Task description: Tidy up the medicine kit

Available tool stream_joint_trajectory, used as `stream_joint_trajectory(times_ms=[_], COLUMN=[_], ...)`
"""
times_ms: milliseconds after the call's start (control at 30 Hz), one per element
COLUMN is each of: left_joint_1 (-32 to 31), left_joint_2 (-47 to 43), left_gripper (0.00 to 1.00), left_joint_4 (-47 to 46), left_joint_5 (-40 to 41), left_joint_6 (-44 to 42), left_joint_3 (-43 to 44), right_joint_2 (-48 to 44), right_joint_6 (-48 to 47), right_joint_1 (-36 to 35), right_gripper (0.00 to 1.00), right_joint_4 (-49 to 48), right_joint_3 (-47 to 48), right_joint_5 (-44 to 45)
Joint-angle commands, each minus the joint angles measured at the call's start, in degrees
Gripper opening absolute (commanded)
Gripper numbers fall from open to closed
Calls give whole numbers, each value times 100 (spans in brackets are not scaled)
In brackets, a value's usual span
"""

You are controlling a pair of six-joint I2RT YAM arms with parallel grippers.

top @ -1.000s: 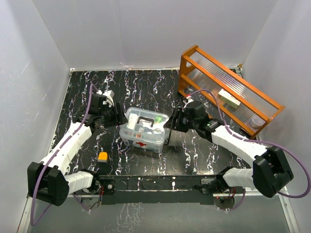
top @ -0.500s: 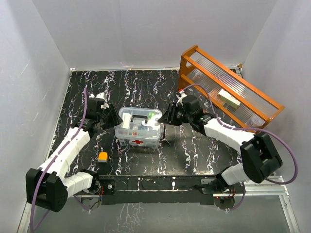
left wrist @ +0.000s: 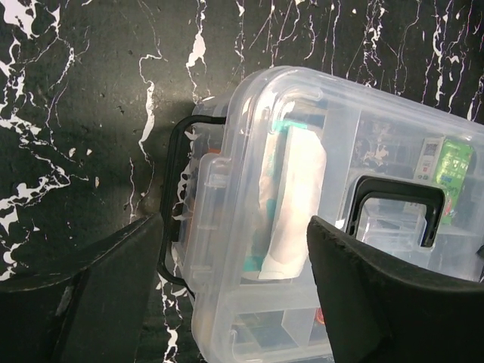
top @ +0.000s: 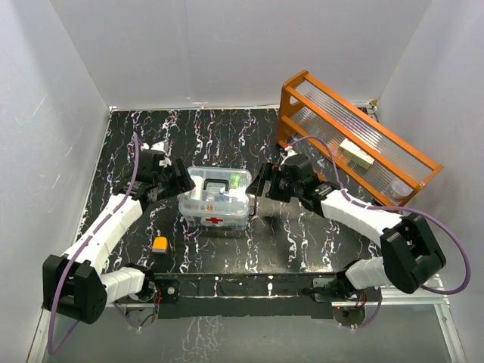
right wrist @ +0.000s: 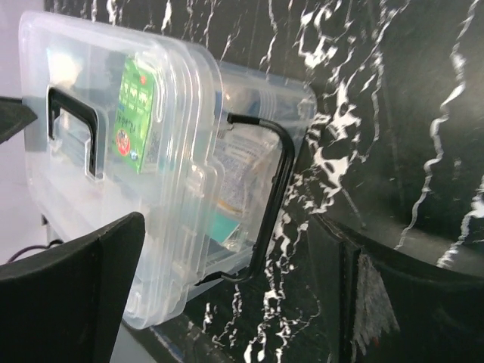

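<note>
Midway across the black marbled table (top: 151,144), between the spread, empty left gripper (top: 181,181) and right gripper (top: 259,190): lidded clear medicine kit (top: 217,203); looks light, rigid and slick-sided, so calls for squeezing its short ends or lifting by the black handle (top: 219,184).

The medicine kit (top: 215,200) is showing as clear, smooth, glossy plastic, its lid catching soft highlights. Its handle (left wrist: 399,185) is reading as matt black plastic and its side latch (right wrist: 280,181) as thin black wire. The table (top: 227,144) is presenting a black, white-veined marble-look finish. The rack (top: 299,87) is displaying orange wood around ribbed translucent panels.
</note>
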State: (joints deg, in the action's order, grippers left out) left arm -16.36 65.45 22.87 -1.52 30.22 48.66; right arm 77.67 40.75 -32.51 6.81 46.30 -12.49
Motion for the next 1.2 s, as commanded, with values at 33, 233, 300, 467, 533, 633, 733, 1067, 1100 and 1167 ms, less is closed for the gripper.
stream_joint_trajectory(times_ms=[33, 233, 300, 467, 533, 633, 733, 1067, 1100, 1167], left_joint_1=[-18, -16, -25, -16, -19, -13, -23, -21, -24, -17], left_joint_2=[259, 575, 664, 782, 792, 845, 896, 926, 930, 935], left_gripper=[79, 80, 78, 79, 80, 81, 82, 81, 81, 82], left_joint_4=[178, 132, 123, 68, 65, 121, 185, 179, 175, 192], left_joint_5=[-99, -195, -183, -291, -357, -405, -444, -474, -480, -449], left_joint_6=[-252, -315, -315, -306, -312, -356, -392, -412, -418, -441], left_joint_3=[254, 405, 364, 314, 332, 400, 451, 425, 425, 439], right_joint_2=[-39, 139, 235, 537, 637, 739, 833, 1127, 1156, 1196], right_joint_6=[839, 1231, 1353, 1660, 1764, 1833, 1885, 1872, 1877, 1892], right_joint_1=[-9, -8, -2, -12, -4, -1, -1, 105, 108, 109], right_gripper=[88, 91, 91, 92, 92, 92, 92, 93, 93, 94], right_joint_4=[-1229, -1438, -1506, -1815, -1940, -2018, -2061, -2187, -2197, -2176], right_joint_3=[-660, -820, -869, -1035, -1052, -1017, -1023, -1267, -1262, -1241], right_joint_5=[-557, -346, -414, -674, -771, -797, -800, -710, -731, -745])
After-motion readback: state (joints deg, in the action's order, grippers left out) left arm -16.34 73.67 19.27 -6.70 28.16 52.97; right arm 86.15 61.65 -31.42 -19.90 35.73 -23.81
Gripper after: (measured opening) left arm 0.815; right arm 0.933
